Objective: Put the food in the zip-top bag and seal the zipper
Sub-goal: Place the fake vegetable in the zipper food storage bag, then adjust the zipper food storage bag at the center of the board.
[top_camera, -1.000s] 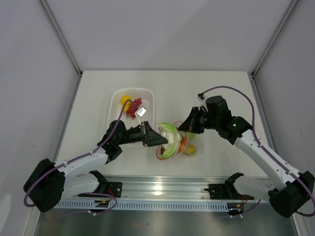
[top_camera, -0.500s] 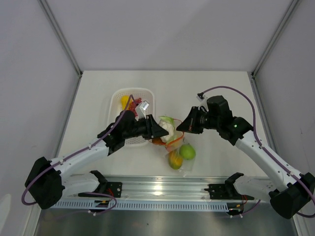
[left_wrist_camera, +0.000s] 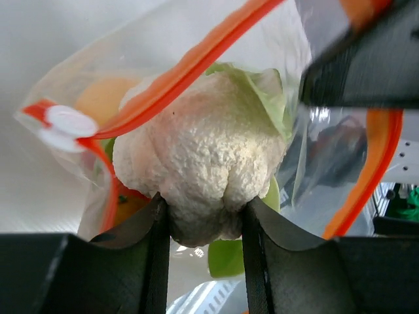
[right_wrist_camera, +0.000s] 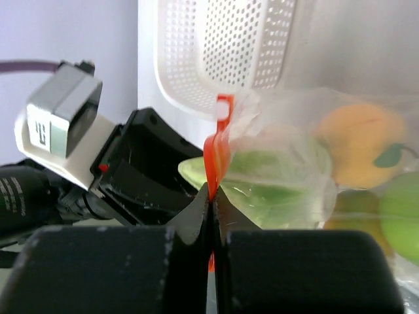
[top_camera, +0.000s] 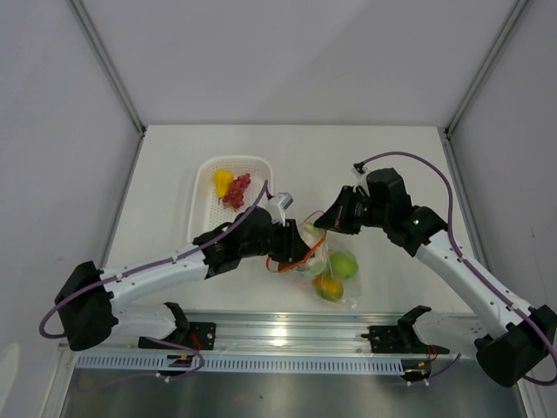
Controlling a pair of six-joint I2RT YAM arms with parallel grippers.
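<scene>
My left gripper [top_camera: 300, 246] is shut on the white cauliflower [left_wrist_camera: 203, 170] with green leaves and holds it in the mouth of the clear zip-top bag [top_camera: 333, 272]. The orange-red zipper [left_wrist_camera: 190, 65] runs across above the cauliflower. My right gripper [top_camera: 329, 222] is shut on the zipper strip [right_wrist_camera: 216, 150] and holds the bag's mouth up. A green apple [top_camera: 345, 264] and an orange fruit [top_camera: 328, 286] lie inside the bag. In the right wrist view the cauliflower's leaves [right_wrist_camera: 262, 186] show through the plastic, with my left gripper [right_wrist_camera: 137, 176] behind.
A white perforated basket [top_camera: 204, 209] stands at the back left with a yellow fruit [top_camera: 223, 180] and red-purple grapes [top_camera: 237, 192] in it. The basket's rim [right_wrist_camera: 196, 98] lies close behind the bag. A metal rail runs along the near edge.
My left gripper has carried the cauliflower to the right and down into the bag's mouth. The bag's fruits have shifted right. My right gripper has kept its hold on the zipper.
</scene>
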